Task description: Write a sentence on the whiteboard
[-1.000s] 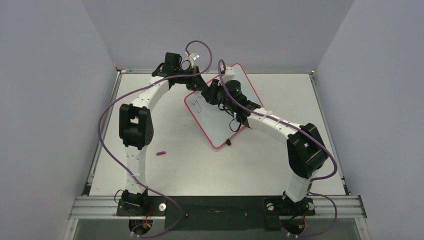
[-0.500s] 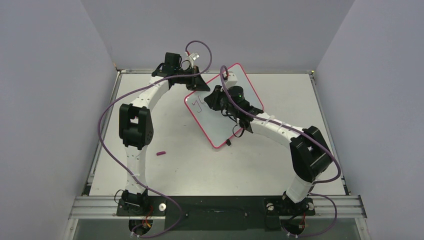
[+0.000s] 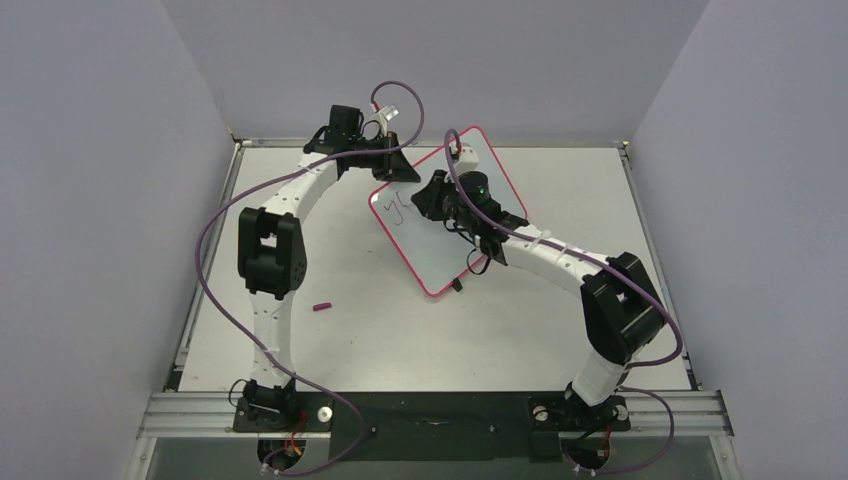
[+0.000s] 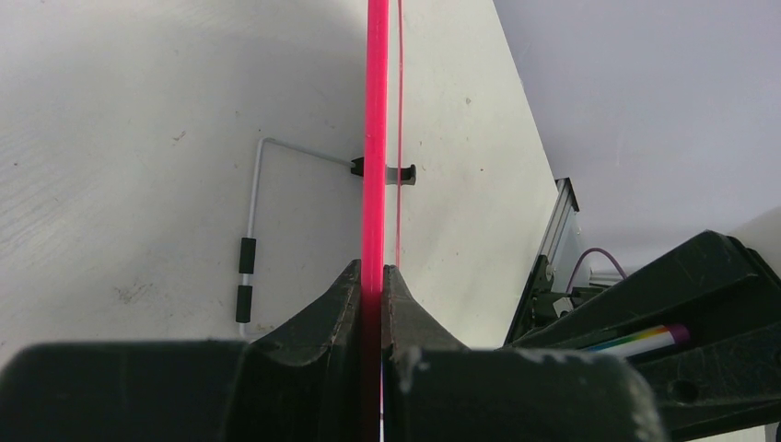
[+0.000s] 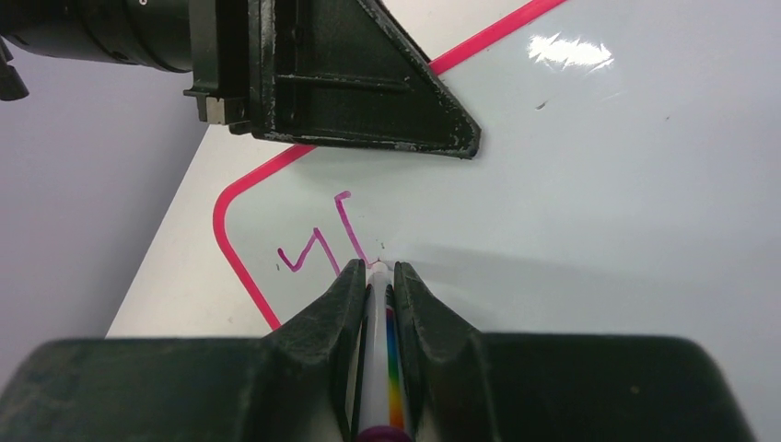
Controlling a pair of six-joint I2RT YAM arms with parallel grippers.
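While the left gripper (image 4: 373, 276) is pinched shut on the far-left rim of the whiteboard (image 3: 432, 255), sitting far-centre on the table (image 3: 560, 330), the right gripper (image 5: 378, 273) is clamped on a rainbow-striped marker (image 5: 385, 354). Its tip touches the board just right of the sentence (image 5: 322, 241), which is just two purple strokes.

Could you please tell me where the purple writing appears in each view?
Top external: the writing sits at the whiteboard's left corner.
Left wrist: not in it; board edge-on.
Right wrist: left of centre, above the marker.
Shared landmark: the pink rim, clamped by the left gripper.
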